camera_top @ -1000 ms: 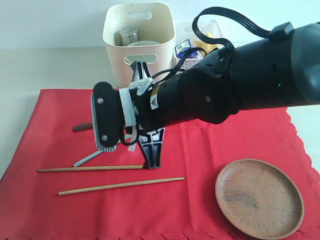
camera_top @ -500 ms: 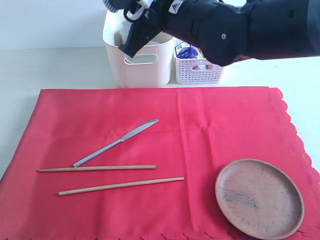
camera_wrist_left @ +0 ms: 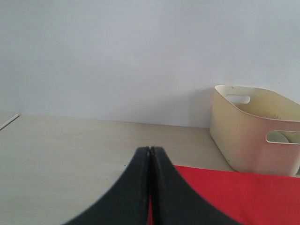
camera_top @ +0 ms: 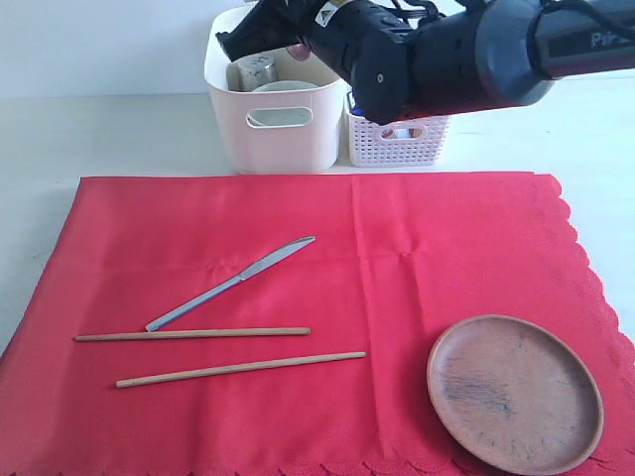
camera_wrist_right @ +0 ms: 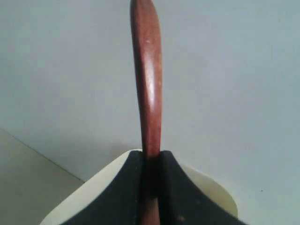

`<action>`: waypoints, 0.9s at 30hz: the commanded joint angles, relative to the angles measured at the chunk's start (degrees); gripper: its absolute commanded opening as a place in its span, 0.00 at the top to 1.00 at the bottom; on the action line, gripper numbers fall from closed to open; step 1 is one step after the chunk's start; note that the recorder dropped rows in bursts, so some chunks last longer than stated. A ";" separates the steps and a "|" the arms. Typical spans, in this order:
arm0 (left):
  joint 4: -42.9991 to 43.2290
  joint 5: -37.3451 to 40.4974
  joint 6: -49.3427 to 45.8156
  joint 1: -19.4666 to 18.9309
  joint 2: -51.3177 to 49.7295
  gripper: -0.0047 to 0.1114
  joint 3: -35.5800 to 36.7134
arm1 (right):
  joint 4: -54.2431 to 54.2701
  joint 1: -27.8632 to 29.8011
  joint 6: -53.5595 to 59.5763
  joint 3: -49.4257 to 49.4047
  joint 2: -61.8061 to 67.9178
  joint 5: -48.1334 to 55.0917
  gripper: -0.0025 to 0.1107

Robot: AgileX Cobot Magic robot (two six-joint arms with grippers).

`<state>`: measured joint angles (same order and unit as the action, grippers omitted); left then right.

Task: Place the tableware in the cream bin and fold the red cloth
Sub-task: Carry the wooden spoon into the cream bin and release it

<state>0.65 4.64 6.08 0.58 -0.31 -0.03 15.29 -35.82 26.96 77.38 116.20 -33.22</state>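
My right gripper [camera_top: 234, 42] [camera_wrist_right: 151, 154] hangs over the cream bin [camera_top: 268, 124] at the back, shut on the dark wooden spoon [camera_wrist_right: 146, 75], which sticks out past the fingertips. Inside the bin stand the steel cup [camera_top: 256, 69] and the pale bowl [camera_top: 283, 87]. On the red cloth [camera_top: 417, 248] lie the silver knife [camera_top: 230, 284], two chopsticks [camera_top: 193, 334] [camera_top: 241, 369] and the brown wooden plate [camera_top: 514, 392]. My left gripper [camera_wrist_left: 150, 149] is shut and empty, high above the table near the cloth's edge [camera_wrist_left: 243, 197] beside the bin [camera_wrist_left: 253, 136]; the exterior view does not show it.
A white lattice basket [camera_top: 397, 139] with food items stands right of the bin, partly behind my right arm [camera_top: 466, 59]. Bare pale table [camera_top: 109, 134] lies left of the bin and behind the cloth.
My right arm rose from low over the cloth's middle, taking the spoon with it, and swung back over the cream bin. Knife, chopsticks and plate stayed put.
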 commanded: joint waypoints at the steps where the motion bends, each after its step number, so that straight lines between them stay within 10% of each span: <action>1: -0.16 -0.05 0.08 0.01 0.31 0.94 0.03 | 0.38 0.81 -4.72 1.99 3.07 -3.24 0.98; 17: -0.16 -0.05 0.08 0.01 0.31 0.94 0.03 | 9.71 0.81 -4.58 2.41 5.66 -6.14 0.96; 27: -0.16 -0.05 0.08 0.01 0.31 0.94 0.03 | 10.24 0.81 -4.58 2.52 5.66 -6.58 0.60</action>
<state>0.65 4.64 6.08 0.58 -0.31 -0.03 25.53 -35.31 22.37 79.38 121.90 -38.85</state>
